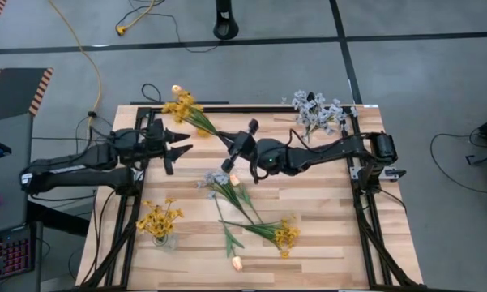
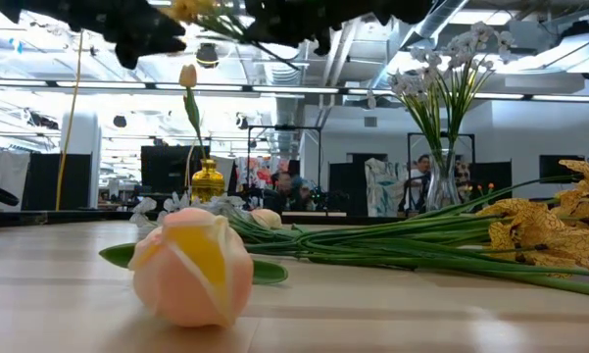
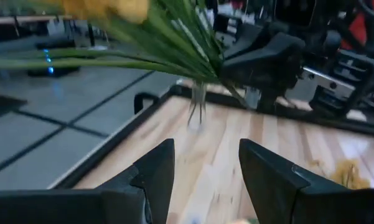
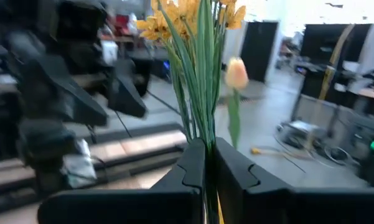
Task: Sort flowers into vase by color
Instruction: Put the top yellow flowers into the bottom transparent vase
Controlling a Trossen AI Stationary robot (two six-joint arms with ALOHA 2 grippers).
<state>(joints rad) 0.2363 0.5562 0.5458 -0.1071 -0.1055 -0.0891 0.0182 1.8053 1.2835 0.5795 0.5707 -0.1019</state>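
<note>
**Right gripper pinching a yellow sprig above the table's far half**

Nearest the low camera I see a peach-cream bud (image 2: 193, 266) lying on the wooden table (image 1: 324, 235), its own stem running back into a loose pile of sprigs (image 1: 247, 212) near the table's middle: blue-white, peach and yellow ones with stems crossed. To the near left stands a small glass vase of yellow blossoms (image 1: 160, 221).

Further back, my right gripper (image 4: 206, 163) has its fingers pressed together on the green stems of a yellow sprig (image 1: 190, 113), held up off the wood with the blossoms reaching toward the far left edge. My left gripper (image 3: 205, 168) faces it from just beside, fingers spread and holding nothing.

At the far left edge, a single peach tulip (image 2: 188, 76) rises from another vase. At the far right corner a glass vase carries the pale blue-white sprays (image 1: 317, 113).
</note>
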